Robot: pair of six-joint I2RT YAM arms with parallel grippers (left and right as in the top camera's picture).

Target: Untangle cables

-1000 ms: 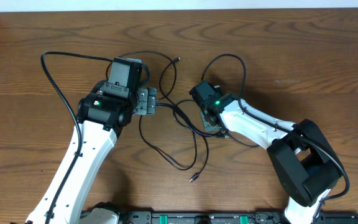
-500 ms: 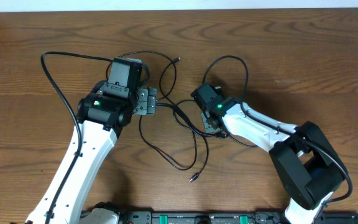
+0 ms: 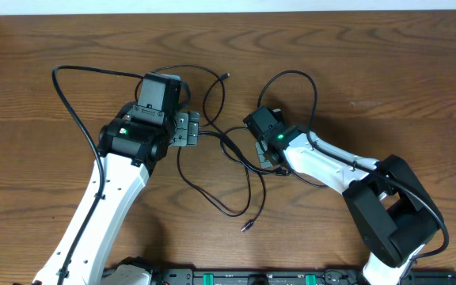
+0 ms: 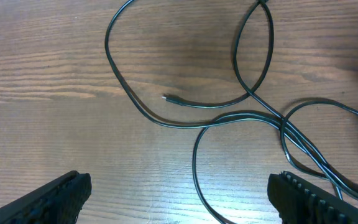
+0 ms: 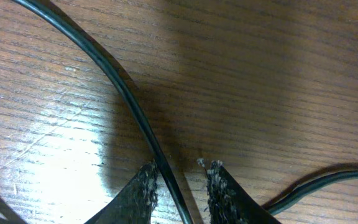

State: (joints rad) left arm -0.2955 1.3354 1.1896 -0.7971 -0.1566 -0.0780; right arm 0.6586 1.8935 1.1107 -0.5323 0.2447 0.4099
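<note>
While the left tool (image 4: 180, 198) gapes empty, the right tool (image 5: 182, 180) straddles 1 of the thin, black, looping cables (image 5: 124, 84).

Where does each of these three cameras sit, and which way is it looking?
Overhead: fixed above the table, looking straight down on the black cables, left arm and right arm.
Left wrist: rides the left arm, looks down at the cables; wide-open jaws at the bottom corners.
Right wrist: rides the right arm, close over the wood; jaws straddle one cable.
Shared: all three show the black cables.
</note>
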